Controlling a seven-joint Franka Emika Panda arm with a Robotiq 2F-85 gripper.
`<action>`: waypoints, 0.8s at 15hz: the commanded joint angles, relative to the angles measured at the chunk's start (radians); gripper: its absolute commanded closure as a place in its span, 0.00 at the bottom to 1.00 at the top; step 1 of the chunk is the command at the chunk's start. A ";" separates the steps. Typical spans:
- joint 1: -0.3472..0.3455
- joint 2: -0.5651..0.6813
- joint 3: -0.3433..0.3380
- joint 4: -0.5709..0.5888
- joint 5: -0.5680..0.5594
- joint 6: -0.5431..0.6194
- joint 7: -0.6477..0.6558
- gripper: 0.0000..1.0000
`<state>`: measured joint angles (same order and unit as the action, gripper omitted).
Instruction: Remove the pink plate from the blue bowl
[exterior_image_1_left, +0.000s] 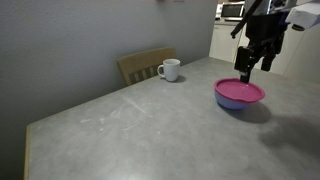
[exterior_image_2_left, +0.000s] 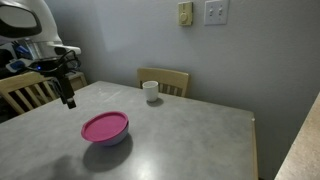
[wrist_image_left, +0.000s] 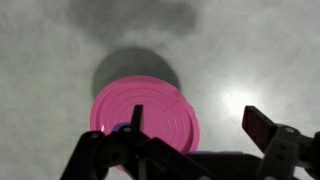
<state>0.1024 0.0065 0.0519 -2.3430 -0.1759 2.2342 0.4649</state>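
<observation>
The pink plate (exterior_image_1_left: 240, 92) lies on top of the blue bowl (exterior_image_1_left: 236, 104) on the grey table; both show in both exterior views, plate (exterior_image_2_left: 104, 127) over bowl (exterior_image_2_left: 108, 140). In the wrist view the pink plate (wrist_image_left: 145, 110) fills the lower middle, and the blue bowl (wrist_image_left: 122, 128) is hidden under it. My gripper (exterior_image_1_left: 255, 67) hangs open and empty in the air above the plate's edge. It also shows in an exterior view (exterior_image_2_left: 68, 98) and in the wrist view (wrist_image_left: 198, 118), with one finger over the plate and the other over bare table.
A white mug (exterior_image_1_left: 170, 69) stands near the table's far edge in front of a wooden chair (exterior_image_1_left: 146, 64); the mug also shows in an exterior view (exterior_image_2_left: 151, 91). Another wooden chair (exterior_image_2_left: 25, 92) stands beside the table behind the arm. A wall runs behind the table.
</observation>
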 joint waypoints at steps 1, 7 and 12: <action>-0.017 0.081 -0.004 0.063 -0.027 -0.051 0.018 0.00; -0.012 0.079 -0.013 0.047 0.021 -0.026 -0.043 0.00; -0.016 0.087 -0.021 0.056 0.008 -0.010 -0.008 0.00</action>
<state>0.0936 0.0852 0.0349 -2.2960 -0.1541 2.2131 0.4303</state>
